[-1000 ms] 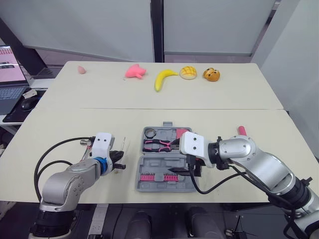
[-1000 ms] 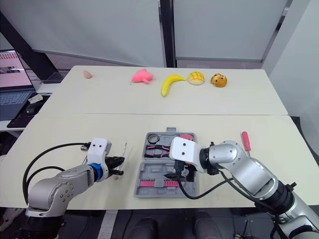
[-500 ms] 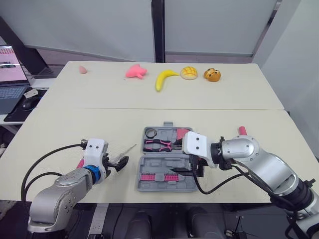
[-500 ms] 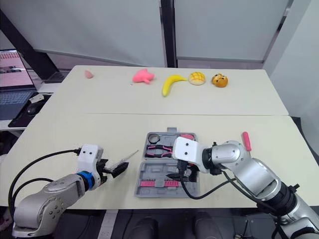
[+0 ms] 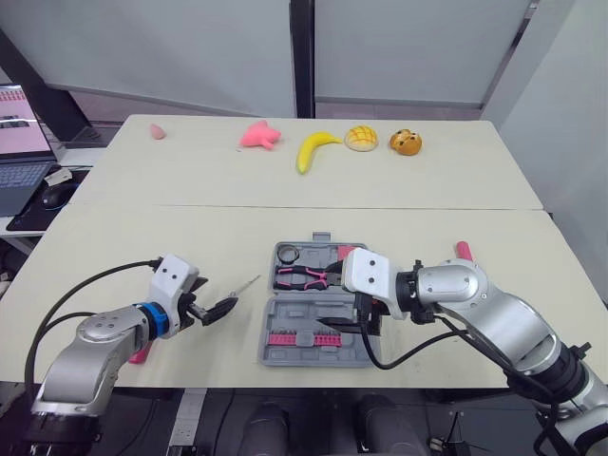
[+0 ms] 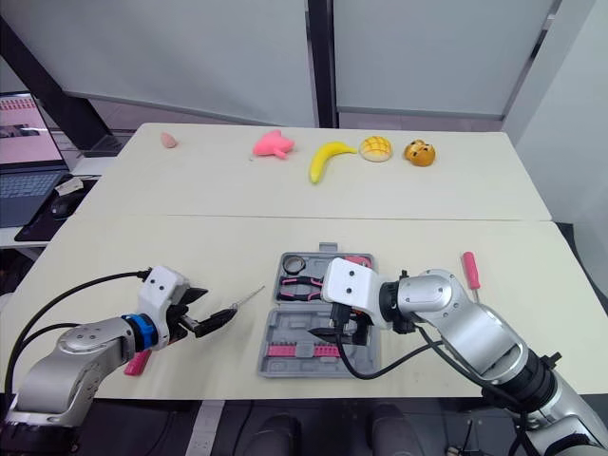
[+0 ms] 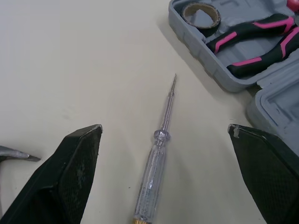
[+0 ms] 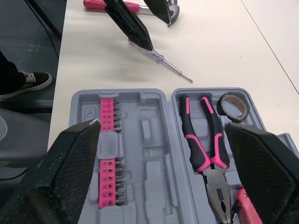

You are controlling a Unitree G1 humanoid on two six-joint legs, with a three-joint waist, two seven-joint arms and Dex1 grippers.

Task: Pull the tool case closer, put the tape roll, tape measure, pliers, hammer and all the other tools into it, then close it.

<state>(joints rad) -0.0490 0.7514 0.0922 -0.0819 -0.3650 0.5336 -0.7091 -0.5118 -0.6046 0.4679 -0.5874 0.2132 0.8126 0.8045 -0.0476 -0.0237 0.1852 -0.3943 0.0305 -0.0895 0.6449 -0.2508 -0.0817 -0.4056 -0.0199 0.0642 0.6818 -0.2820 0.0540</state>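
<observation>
The grey tool case (image 5: pixel 285 353) lies open near the table's front edge. It holds a tape roll (image 5: pixel 288 254), pink-handled pliers (image 5: pixel 302 276) and a pink strip of bits (image 5: pixel 294 338). My right gripper (image 5: pixel 366 318) hovers open over the case's right half, holding nothing. Left of the case, my left gripper (image 5: pixel 214 309) stands open. A clear screwdriver (image 7: pixel 156 158) lies on the table between its fingers, tip toward the case. The hammer's pink handle (image 6: pixel 136 362) shows under my left arm, its head (image 8: pixel 166 9) beside the left gripper. A pink-handled screwdriver (image 6: pixel 468 269) lies right of the case.
Toys line the far edge: a pink figure (image 5: pixel 257 136), a banana (image 5: pixel 313 150), a bun (image 5: pixel 359 138), an orange piece (image 5: pixel 404 142) and a small pink lump (image 5: pixel 157 132). A laptop (image 5: pixel 19 142) and mouse (image 5: pixel 57 195) sit off the left side.
My left gripper has opened and let go of the clear screwdriver, which now lies on the table. The left arm has drawn back to the left, uncovering the hammer handle. The right arm has hardly moved.
</observation>
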